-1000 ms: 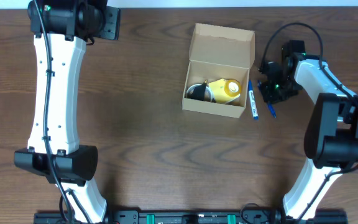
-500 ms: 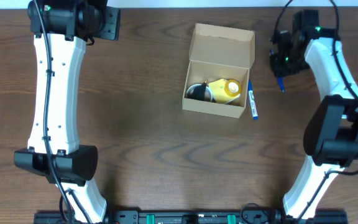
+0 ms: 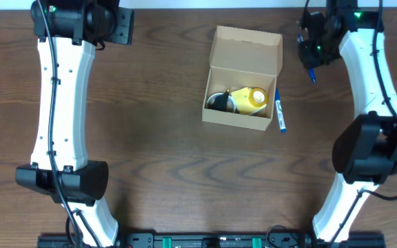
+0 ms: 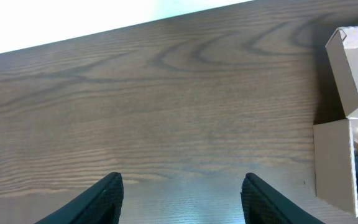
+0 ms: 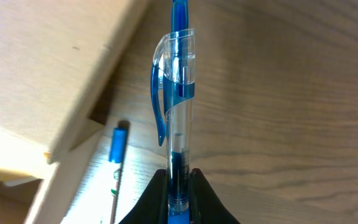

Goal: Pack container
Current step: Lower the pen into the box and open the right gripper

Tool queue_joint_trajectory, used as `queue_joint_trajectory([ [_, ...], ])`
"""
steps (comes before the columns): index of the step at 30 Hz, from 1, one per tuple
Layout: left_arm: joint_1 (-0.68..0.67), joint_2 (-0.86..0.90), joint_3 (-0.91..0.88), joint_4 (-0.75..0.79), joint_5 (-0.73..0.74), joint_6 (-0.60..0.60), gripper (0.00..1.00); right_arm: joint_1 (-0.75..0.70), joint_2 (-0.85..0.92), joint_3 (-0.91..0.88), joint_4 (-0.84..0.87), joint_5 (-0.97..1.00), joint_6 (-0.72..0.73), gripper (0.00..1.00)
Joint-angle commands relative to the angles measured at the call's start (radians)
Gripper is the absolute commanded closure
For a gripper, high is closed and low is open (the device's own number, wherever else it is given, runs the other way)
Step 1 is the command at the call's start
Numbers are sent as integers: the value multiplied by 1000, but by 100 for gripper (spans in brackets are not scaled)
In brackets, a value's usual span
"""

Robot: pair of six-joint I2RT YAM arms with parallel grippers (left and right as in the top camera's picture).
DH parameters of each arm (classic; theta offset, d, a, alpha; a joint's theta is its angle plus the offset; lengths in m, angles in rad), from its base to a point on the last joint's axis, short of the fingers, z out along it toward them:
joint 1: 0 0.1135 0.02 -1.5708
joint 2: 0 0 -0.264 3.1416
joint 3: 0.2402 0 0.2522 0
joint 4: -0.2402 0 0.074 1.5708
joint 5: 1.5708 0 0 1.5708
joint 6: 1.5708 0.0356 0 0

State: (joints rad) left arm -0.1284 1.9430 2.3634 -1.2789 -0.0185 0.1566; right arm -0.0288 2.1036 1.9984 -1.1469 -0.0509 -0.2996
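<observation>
My right gripper point(image 5: 179, 186) is pinched narrow on a clear blue pen point(image 5: 178, 118), barrel caught low between the fingertips, clip facing left in the wrist view. That grip only reads from the right wrist cam. Overhead just shows the pen's blue ends poking out on the near and far sides of the dark gripper body, at the far right of the table point(image 3: 157, 145), right of the container point(image 3: 247, 49). Container sits centre-far on the table, flap lid hinged open toward the far side. Overhead is the only clear view into it: a yellow item point(image 3: 249, 100) on the right and a dark round item point(image 3: 219, 102) on the left, touching. A second blue pen point(image 3: 280, 111) lies flat on the table just beside the container's right wall; can't tell if it touches. Right wrist cam catches it too, below a tan cardboard edge, but sees nothing inside the box. My left gripper point(image 4: 182, 199) is wide, jaws well apart over bare wood, holding nothing. Left wrist cam has the container at the right edge of its frame: flap, one side wall, and a sliver of something dark inside that I can't identify. Overhead puts that gripper at the far left of the table, well apart from the container, fingers not resolvable from there.
</observation>
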Motion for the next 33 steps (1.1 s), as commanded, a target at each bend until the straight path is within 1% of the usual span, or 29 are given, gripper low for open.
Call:
queue_joint_trajectory([
  [1,-3,-29,10,-3,19,-8,39,54,4,59,-15,-2,-12,91],
  [6,-3,-29,10,-3,19,-8,39,143,4,89,-34,-1,-31,90],
  [12,-3,-29,10,-7,18,-8,39,269,4,90,-63,2,-32,91],
  [14,-3,-29,10,-10,18,-8,39,290,4,90,-69,2,-38,91],
  [22,-3,-29,10,-12,15,-7,39,324,26,80,-135,-68,-56,94],
  [25,-3,-29,10,-16,15,-7,39,327,30,62,-137,-145,-72,93],
  [33,-3,-29,10,-21,16,-8,39,348,30,-45,-121,-164,-137,90],
])
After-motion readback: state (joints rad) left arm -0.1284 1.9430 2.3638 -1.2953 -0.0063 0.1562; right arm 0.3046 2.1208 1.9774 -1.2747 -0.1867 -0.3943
